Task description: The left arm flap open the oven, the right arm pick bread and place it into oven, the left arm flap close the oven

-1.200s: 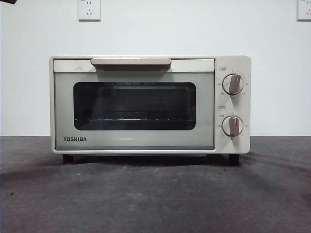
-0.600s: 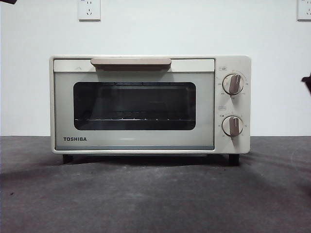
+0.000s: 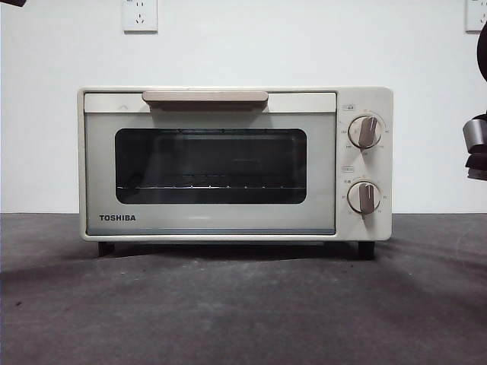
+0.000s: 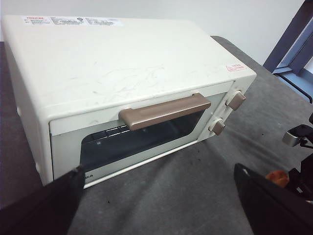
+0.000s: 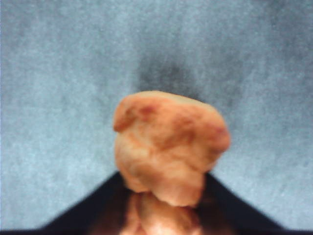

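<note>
The cream-white TOSHIBA oven stands in the middle of the table with its door shut and its beige handle at the top. It also shows in the left wrist view, seen from above. My left gripper is open, above and in front of the oven door, apart from it. My right gripper is closing on the golden-orange bread, which lies on the grey table. The bread shows as a small orange spot in the left wrist view, to the right of the oven. Part of the right arm shows at the front view's right edge.
The table has a dark grey cloth. A white wall with two sockets stands behind the oven. Two knobs sit on the oven's right panel. A dark frame stands past the table's right side.
A dark arm has come into the front view at the right edge, beside the oven's knobs, and shows larger now. The oven has not moved and its door stays shut.
</note>
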You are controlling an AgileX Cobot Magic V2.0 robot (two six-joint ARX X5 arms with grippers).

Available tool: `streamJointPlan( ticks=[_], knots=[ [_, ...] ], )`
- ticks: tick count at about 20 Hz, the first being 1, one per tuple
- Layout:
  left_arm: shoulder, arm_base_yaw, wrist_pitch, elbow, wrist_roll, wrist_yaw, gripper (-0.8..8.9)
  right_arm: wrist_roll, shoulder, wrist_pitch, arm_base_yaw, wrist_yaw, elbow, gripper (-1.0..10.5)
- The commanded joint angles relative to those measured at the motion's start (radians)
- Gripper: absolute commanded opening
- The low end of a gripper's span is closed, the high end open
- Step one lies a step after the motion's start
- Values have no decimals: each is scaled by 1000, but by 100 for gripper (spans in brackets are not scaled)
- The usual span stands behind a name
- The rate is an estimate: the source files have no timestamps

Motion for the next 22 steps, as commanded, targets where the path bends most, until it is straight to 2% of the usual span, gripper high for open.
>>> streamJointPlan(
  ticks=[1,3,5,9,14,18,22],
  knots=[
    [6,-5,6,23,-11,0,386,-11,-6,-4,6,-28,21,70],
    [17,-5,5,29,-11,0,317,-19,-47,-29,6,-80,51,70],
    [52,-6,1,50,-10,1,209,-27,-101,-74,6,-131,100,70],
    [196,-33,-3,147,16,1,33,-32,-233,-149,6,-159,200,70],
    [435,-79,-8,313,111,0,17,-31,-389,-172,6,-161,254,70],
    [626,-123,-69,457,210,0,17,-31,-501,-172,6,-162,257,70],
    [748,-163,-79,527,245,-1,17,-30,-576,-172,6,-161,257,70]
  ],
)
